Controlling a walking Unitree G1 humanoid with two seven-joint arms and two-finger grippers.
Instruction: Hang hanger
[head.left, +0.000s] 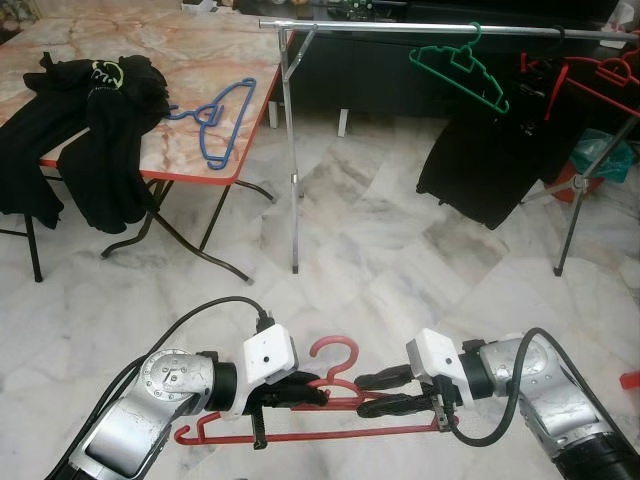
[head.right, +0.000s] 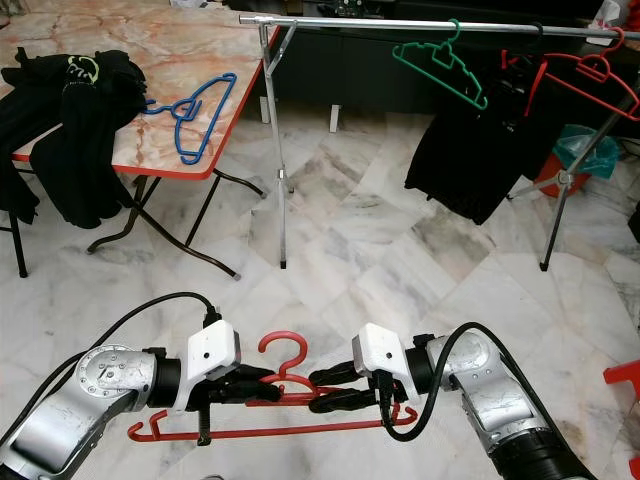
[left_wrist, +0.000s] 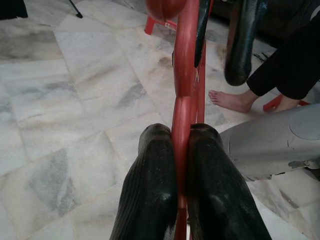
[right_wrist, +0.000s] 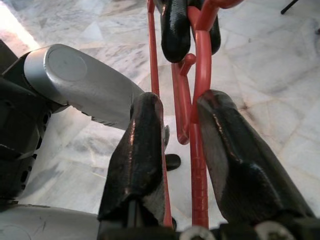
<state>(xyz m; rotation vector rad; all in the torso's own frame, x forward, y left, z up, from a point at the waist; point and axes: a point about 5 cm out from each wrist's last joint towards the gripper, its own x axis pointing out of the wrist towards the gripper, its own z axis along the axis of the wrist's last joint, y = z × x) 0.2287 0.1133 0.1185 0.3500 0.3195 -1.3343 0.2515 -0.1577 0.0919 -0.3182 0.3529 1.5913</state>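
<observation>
Marble floor (head.left: 400, 250) all round. Table (head.left: 200, 60) off to robot's left w/ black clothes (head.left: 85, 120) piled on its edge and a blue hanger (head.left: 215, 120) lying flat on it. Ahead, a steel rail (head.left: 440, 28) on its stand; a green hanger (head.left: 462, 65) hangs on it, plus a second red hanger carrying a black garment (head.left: 490, 160) toward the right end. There's bare bar btwn the left post and the green one.

The task's red hanger (head.left: 335, 395) isn't near the rail yet; it's low, just in front of the robot, held btwn both arms, hook up, bottom bar roughly level.

Left gripper (head.left: 300, 393) is pinched tight on the hanger's neck/shoulder; wrist view shows both pads (left_wrist: 150, 170) pressed flat against the red plastic. Right gripper (head.left: 395, 392) straddles the other shoulder: its fingers (right_wrist: 135, 145) are spread either side of the plastic w/ gaps visible, so not clamped, I'd say.

A person's bare foot (left_wrist: 227, 100) shows in the left wrist view, close by the robot.

Step in hand, I reckon: settle the grip, then carry. To do it well: let one gripper own the hanger, keep the hook free and pointing up, lift higher than the rail, approach the bare stretch, lower the hook over the bar. Mind the foot when stepping fwd.
</observation>
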